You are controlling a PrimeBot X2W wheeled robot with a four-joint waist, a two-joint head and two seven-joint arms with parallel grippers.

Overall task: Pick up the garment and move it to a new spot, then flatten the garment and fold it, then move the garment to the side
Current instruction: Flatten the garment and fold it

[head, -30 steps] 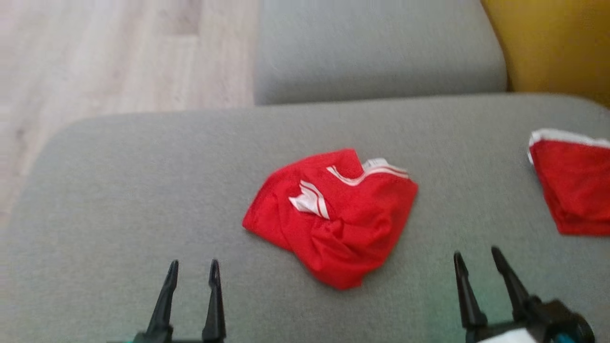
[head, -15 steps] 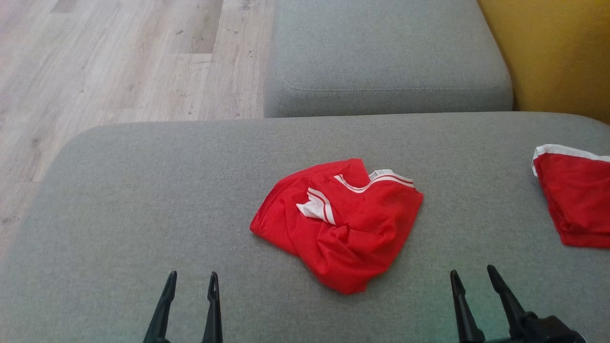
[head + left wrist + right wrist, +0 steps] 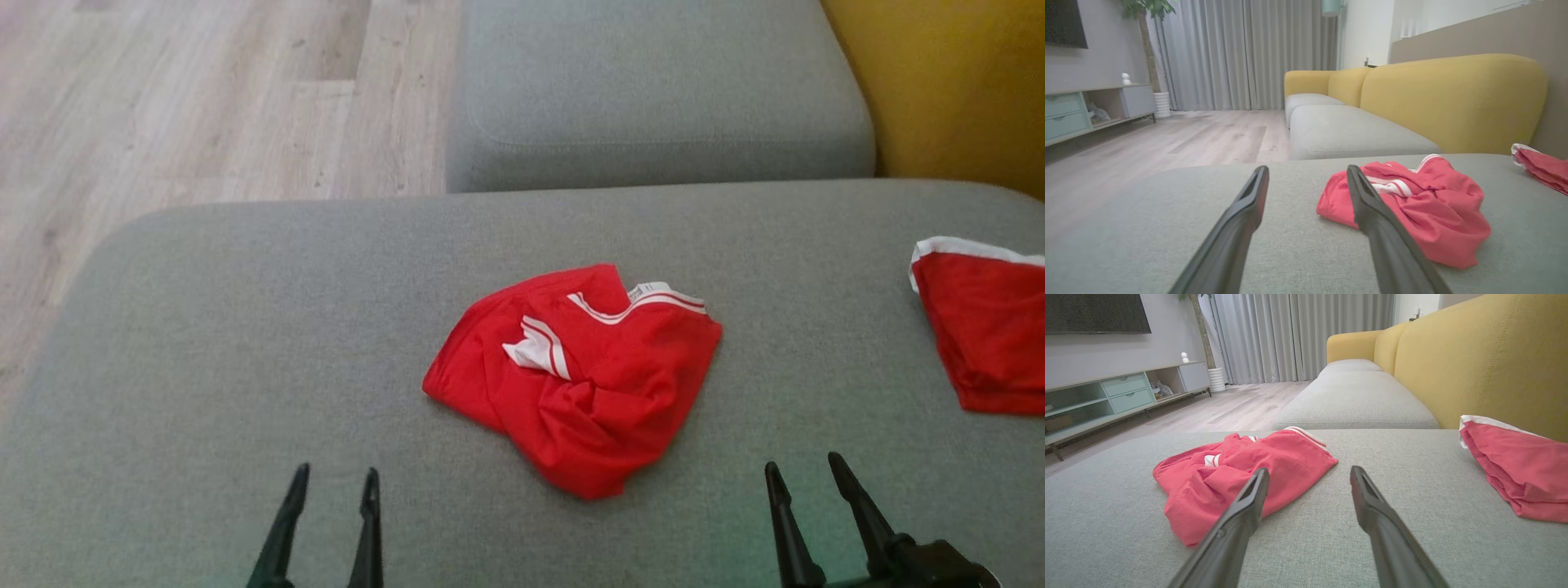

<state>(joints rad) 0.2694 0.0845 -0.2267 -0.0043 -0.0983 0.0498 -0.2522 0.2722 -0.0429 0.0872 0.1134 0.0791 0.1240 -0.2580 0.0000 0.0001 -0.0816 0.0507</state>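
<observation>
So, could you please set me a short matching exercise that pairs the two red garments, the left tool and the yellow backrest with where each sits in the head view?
Things:
1. crumpled garment
2. second red garment
3. left tool
4. yellow backrest

Places or states:
A. upper right corner
B. lower left, open, holding nothing
C. middle of the grey cushion, bunched up
D. right edge, cut off by the frame

Pairs: 1-C, 2-D, 3-B, 4-A.
</observation>
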